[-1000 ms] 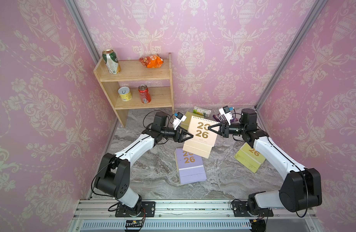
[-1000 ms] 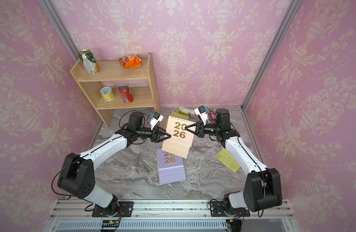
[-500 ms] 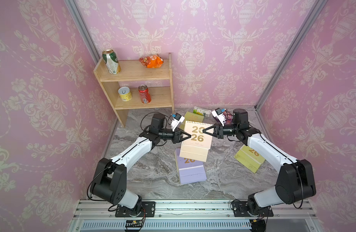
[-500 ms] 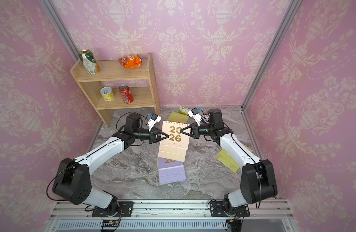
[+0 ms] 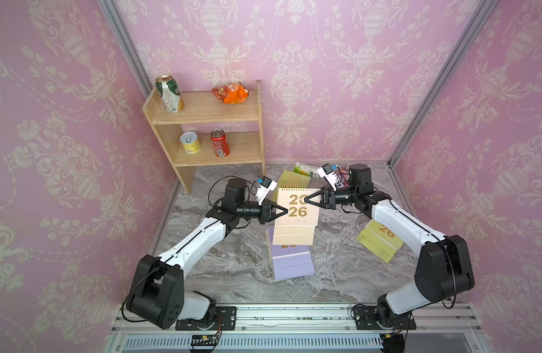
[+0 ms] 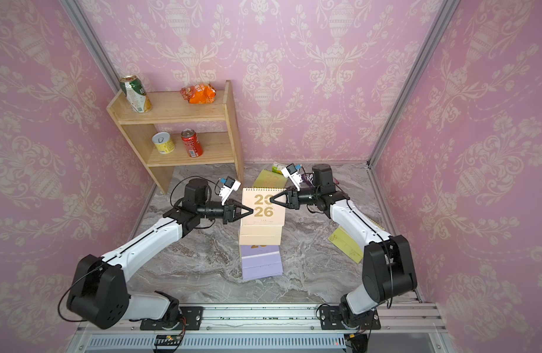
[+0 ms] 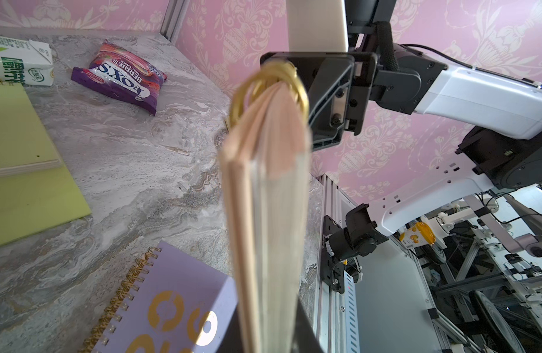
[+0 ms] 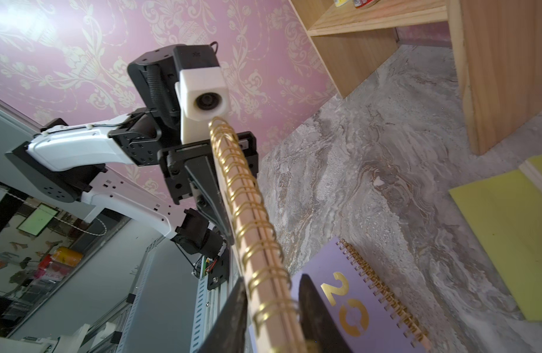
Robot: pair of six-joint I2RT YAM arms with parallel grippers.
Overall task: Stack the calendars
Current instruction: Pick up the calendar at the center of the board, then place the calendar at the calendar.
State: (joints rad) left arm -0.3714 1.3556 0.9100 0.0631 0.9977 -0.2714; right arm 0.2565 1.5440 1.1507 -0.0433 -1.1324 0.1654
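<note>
— Left wrist view: why is the peach calendar [image 7: 263, 198] hanging in the air, cover to the front?
— It is being held over the lilac calendar [image 7: 178, 293] lying flat on the table [image 7: 141, 152], seemingly for stacking. The left gripper [image 5: 284, 211] is pinching one side edge. The right gripper [image 5: 306, 200] is straddling the spiral corner, jaws slightly parted.
— And the others?
— A yellow-green calendar [image 5: 383, 244] is lying beside the right arm, a second yellow-green calendar [image 5: 289, 180] behind.
</note>
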